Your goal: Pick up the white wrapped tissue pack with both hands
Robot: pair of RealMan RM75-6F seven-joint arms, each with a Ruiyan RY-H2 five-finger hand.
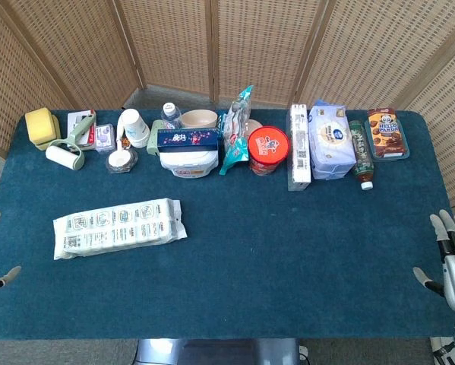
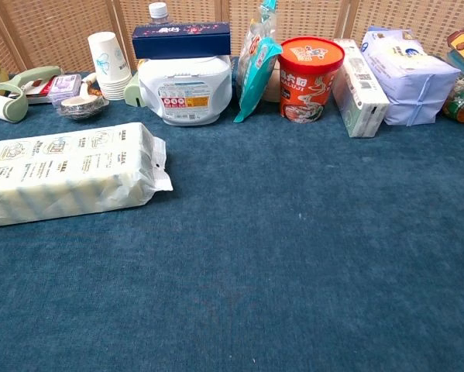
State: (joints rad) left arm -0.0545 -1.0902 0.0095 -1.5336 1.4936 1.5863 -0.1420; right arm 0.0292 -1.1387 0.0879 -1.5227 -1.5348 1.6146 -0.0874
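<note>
One tissue pack (image 1: 119, 226), untouched.

Wicker screen (image 1: 212, 46) behind blue table (image 1: 288, 251)

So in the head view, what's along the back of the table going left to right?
Yellow sponge → lint roller → paper cups → red noodle cup → green bottle → cookie box.

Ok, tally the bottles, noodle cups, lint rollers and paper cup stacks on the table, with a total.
Bottles: 2
Noodle cups: 1
Lint rollers: 1
Paper cup stacks: 1
Total: 5
</note>
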